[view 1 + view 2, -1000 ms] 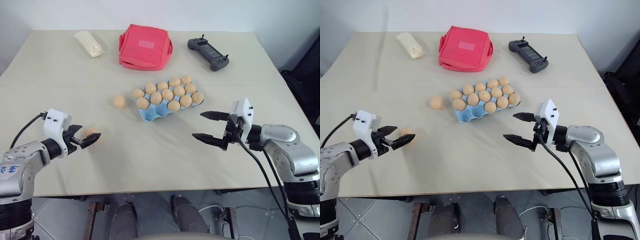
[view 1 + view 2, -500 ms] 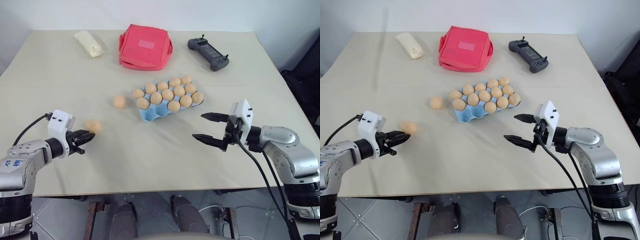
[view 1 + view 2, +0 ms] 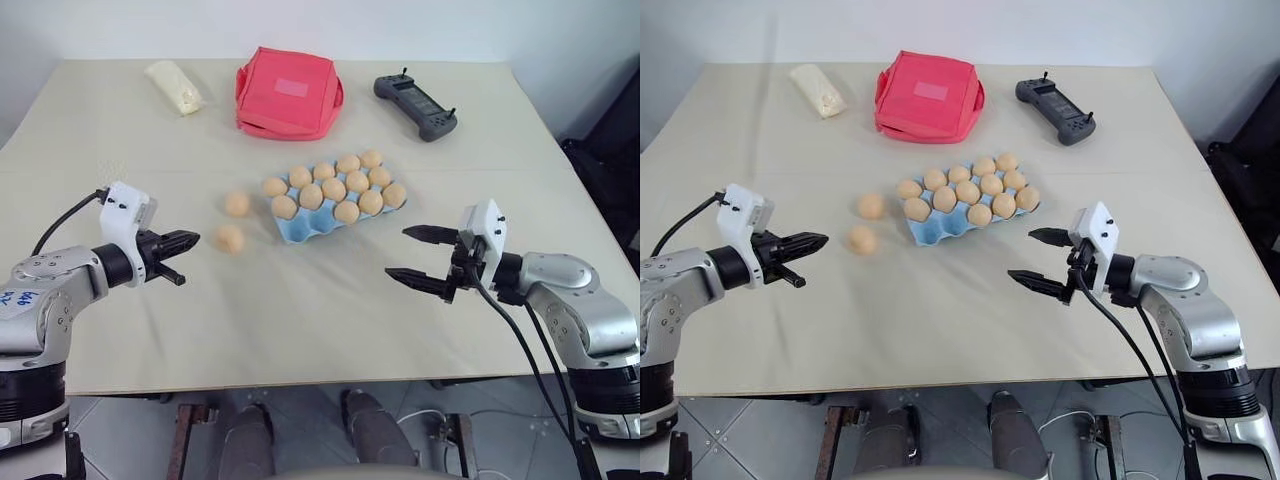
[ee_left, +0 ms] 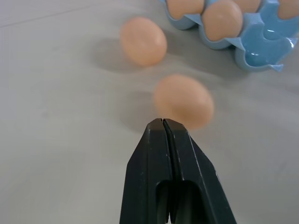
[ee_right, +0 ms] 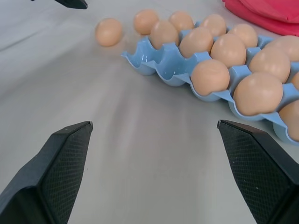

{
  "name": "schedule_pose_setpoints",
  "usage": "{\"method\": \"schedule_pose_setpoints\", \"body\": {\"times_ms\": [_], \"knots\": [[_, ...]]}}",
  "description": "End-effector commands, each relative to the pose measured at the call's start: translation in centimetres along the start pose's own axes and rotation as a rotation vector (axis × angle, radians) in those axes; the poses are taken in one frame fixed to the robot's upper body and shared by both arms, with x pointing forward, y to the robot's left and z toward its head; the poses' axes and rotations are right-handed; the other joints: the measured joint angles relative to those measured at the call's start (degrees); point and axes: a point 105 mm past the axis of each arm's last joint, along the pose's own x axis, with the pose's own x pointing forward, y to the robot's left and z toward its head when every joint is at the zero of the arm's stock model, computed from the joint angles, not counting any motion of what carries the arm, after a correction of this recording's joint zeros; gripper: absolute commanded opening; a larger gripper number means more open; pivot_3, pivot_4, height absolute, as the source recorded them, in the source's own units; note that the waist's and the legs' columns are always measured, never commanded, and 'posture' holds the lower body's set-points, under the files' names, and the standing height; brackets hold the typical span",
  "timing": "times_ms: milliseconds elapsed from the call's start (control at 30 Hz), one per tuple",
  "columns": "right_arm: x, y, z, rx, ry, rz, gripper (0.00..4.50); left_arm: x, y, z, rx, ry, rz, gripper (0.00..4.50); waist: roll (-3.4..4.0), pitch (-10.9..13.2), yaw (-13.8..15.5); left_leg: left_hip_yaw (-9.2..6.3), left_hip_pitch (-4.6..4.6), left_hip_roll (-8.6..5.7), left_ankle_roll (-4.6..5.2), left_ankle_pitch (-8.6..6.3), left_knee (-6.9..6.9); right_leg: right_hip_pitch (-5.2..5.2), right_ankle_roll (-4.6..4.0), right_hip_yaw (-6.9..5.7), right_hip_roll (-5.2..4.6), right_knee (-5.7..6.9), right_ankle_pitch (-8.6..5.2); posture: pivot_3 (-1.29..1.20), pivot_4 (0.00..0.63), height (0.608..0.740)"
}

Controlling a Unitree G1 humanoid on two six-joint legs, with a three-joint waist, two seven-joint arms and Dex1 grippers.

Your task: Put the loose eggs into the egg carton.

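Beige bench (image 3: 300, 300) carries the light blue egg carton (image 3: 300, 225), two neighbouring cups empty. Left claw (image 3: 185, 240) is pinched shut on nothing; right claw (image 3: 420, 255) gapes wide. Two loose eggs (image 3: 229, 239) lie beside the carton: light, slick, brittle, probably best pinched gently across the middle.

We've got our left gripper (image 3: 188, 239) pinched fully closed on nothing, arm reaching in from the left, pointing rightward and slightly down. Our right gripper (image 3: 418, 254) hangs above the table, fingers spread wide, aimed leftward.
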Motion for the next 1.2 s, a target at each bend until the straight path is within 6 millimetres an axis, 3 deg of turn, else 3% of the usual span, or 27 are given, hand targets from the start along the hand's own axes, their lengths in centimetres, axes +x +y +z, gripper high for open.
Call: {"method": "schedule_pose_setpoints", "body": {"times_ms": [33, 233, 333, 733, 867, 1200], "knots": [[-0.4, 0.2, 1.3, -0.053, -0.037, -0.009, 4.5, -0.4, -0.9, 1.0, 0.047, -0.023, -0.033, 0.02, 0.0, 0.0, 0.1, 0.0, 0.0, 0.0, -0.01, 0.0, -0.01, -0.01, 0.0, 0.0, 0.0, -0.01, 0.0, 0.0, 0.15, 0.74], [-0.4, 0.0, 1.3, -0.056, -0.037, -0.013, 4.5, -0.5, -0.7, 0.8, 0.059, -0.011, -0.023, 0.02, 0.0, 0.0, 0.2, 0.01, -0.01, 0.0, -0.01, -0.01, 0.03, 0.01, -0.02, 0.0, 0.0, -0.02, -0.01, 0.0, 0.15, 0.74], [-0.4, 0.0, 1.3, -0.056, -0.039, -0.014, 4.5, -0.4, -0.4, 1.1, 0.062, -0.012, -0.014, 0.55, 0.0, 0.0, 0.2, 0.01, -0.01, 0.0, -0.01, -0.01, 0.03, 0.0, -0.03, 0.0, -0.01, -0.02, -0.02, 0.0, 0.15, 0.74], [-0.3, 0.0, 1.1, -0.051, -0.04, -0.023, 4.5, -0.5, -1.5, 1.0, 0.068, -0.029, -0.062, 4.38, 0.0, 0.0, 0.2, 0.01, -0.01, 0.0, -0.02, -0.01, 0.0, 0.0, -0.04, 0.0, -0.01, -0.07, -0.02, 0.0, 0.15, 0.74], [-0.2, 0.0, 1.1, -0.051, -0.042, -0.02, 4.5, 0.1, -1.0, 2.0, 0.093, -0.129, -0.013, 4.45, 0.0, 0.0, 0.3, 0.01, -0.01, 0.0, -0.01, -0.01, 0.01, 0.02, -0.04, 0.0, -0.01, -0.07, -0.02, 0.0, 0.15, 0.74], [-0.3, 0.0, 1.2, -0.054, -0.037, -0.022, 4.5, 3.2, -3.4, 1.0, 0.071, -0.157, -0.115, 4.45, -0.01, 0.0, 0.3, 0.01, -0.02, -0.01, -0.01, -0.02, 0.02, 0.06, 0.01, 0.01, -0.01, -0.16, 0.0, 0.0, 0.15, 0.74]]}}
